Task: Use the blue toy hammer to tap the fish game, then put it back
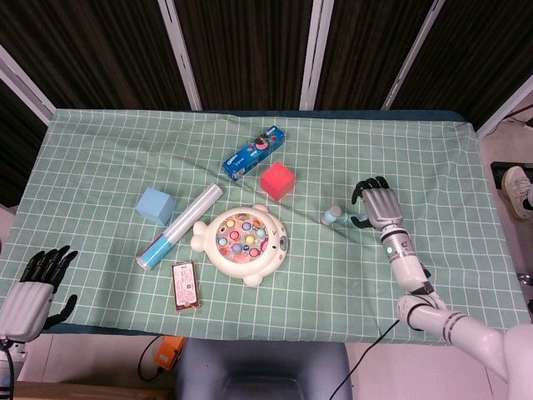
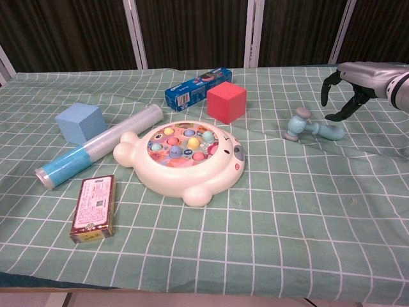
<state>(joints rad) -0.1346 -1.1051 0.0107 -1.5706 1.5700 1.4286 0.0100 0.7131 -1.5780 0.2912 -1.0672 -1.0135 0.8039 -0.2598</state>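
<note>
The blue toy hammer (image 1: 340, 217) (image 2: 311, 127) lies flat on the green checked cloth, head toward the fish game, handle pointing right. My right hand (image 1: 376, 205) (image 2: 353, 82) hovers just above the handle's end with fingers curled downward and apart, holding nothing. The cream fish game (image 1: 242, 242) (image 2: 184, 157) with coloured fish on top sits at the table's middle, left of the hammer. My left hand (image 1: 32, 288) hangs open off the front left edge of the table, far from everything; the chest view does not show it.
A red cube (image 1: 277, 180) (image 2: 226, 102) and a blue box (image 1: 253, 153) (image 2: 197, 88) lie behind the fish game. A blue cube (image 1: 155, 206) (image 2: 80, 123), a clear tube (image 1: 179, 227) (image 2: 100, 146) and a small card pack (image 1: 185, 285) (image 2: 94, 208) lie to its left.
</note>
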